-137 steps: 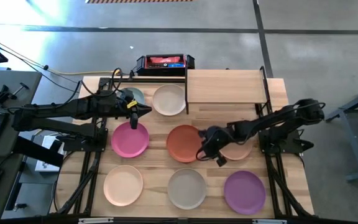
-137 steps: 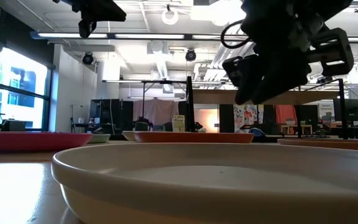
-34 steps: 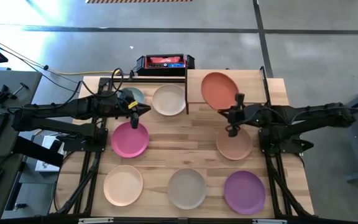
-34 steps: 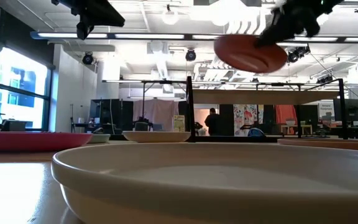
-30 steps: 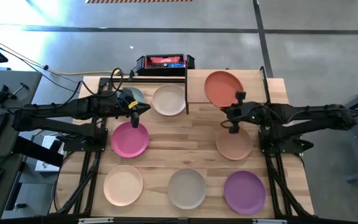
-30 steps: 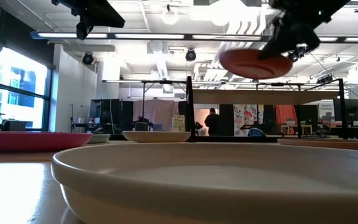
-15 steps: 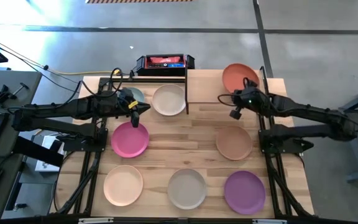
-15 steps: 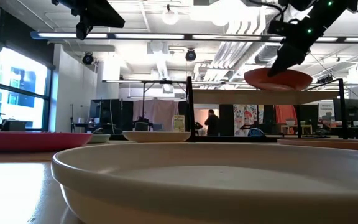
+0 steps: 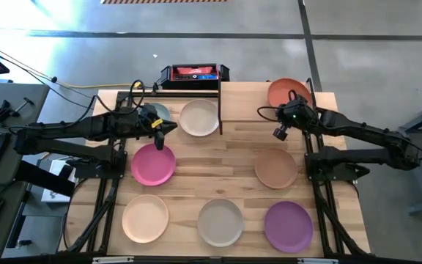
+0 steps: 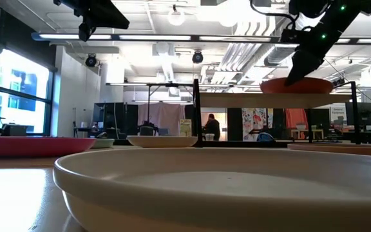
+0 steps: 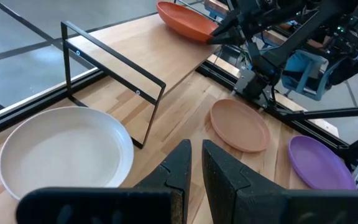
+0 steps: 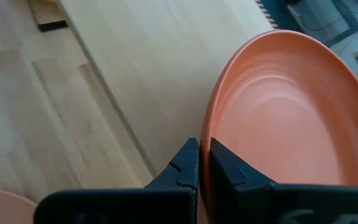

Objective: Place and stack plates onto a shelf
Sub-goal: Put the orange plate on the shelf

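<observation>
The orange-red plate (image 9: 286,91) is over the far right corner of the light-wood shelf (image 9: 258,104), and my right gripper (image 9: 292,103) is shut on it. In the low view the plate (image 10: 295,85) is nearly level at the board (image 10: 250,100); whether it touches, I cannot tell. My left gripper (image 9: 169,128) hangs shut and holds nothing, between the teal plate (image 9: 160,112) and the magenta plate (image 9: 152,164). The cream plate (image 9: 198,117) lies on the table beside the shelf. My right gripper pinches the orange-red plate's near rim (image 12: 205,149) between its two fingers, one on the plate's inner face and one on the outer. The fingers (image 10: 301,67) come slanting down from above and from the near side. The plate reaches away from the fingers over the shelf, nearly level.
The tan plate (image 9: 275,167), peach plate (image 9: 145,218), pale grey plate (image 9: 220,222) and purple plate (image 9: 288,226) lie on the table. Black posts (image 9: 220,110) frame the shelf. A red and black box (image 9: 194,73) sits past the far edge.
My right gripper has carried the orange-red plate toward the table's right and far edges and down, from above the shelf's middle to its far right corner. The plate has tipped from slanted to nearly level. The gripper stays shut on it.
</observation>
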